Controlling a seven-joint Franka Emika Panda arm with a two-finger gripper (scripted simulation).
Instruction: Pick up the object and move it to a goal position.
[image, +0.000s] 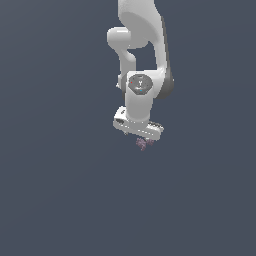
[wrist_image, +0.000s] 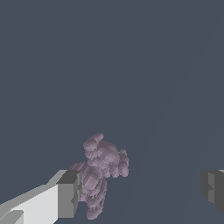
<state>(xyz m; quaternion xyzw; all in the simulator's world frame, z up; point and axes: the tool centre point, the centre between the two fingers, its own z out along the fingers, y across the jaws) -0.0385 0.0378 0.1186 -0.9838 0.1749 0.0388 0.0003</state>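
Resting just under the white gripper (image: 142, 140), the lumpy mauve object (wrist_image: 99, 173) is sitting between the fingers (wrist_image: 68, 194), right beside one pad and well apart from the other. The jaws are standing wide apart, gripping nothing. In the wrist view, its long axis is running roughly parallel to the fingers.

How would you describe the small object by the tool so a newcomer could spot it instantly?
Follow the white arm down to its tool. Just beneath sits the object, a tiny lumpy purplish-mauve clump beside one grey finger pad, the only coloured thing against the plain dark grey-blue ground.
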